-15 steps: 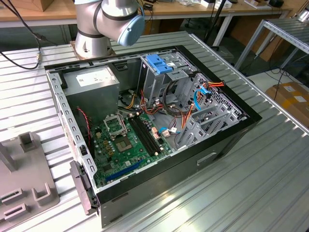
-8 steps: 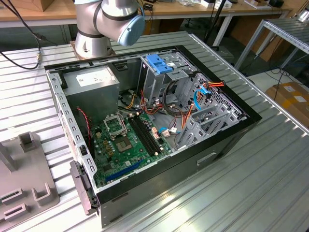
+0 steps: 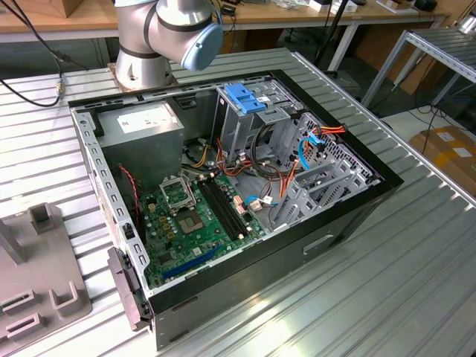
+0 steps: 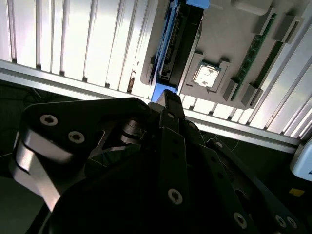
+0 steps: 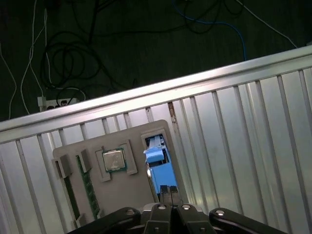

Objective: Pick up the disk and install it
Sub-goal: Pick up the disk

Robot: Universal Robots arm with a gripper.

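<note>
At the exterior view's left, a grey tray (image 3: 44,282) lies on the ribbed metal table (image 3: 416,282). To the right of it stands the open computer case (image 3: 260,279), and the arm (image 3: 160,30) rises behind the case. In the second wrist view the disk (image 4: 187,39) stands on its edge in a slot of the grey tray, with a processor chip (image 4: 206,75) beside it. The claw (image 4: 168,97) hangs over the disk, its fingers pressed together and holding nothing.
</note>
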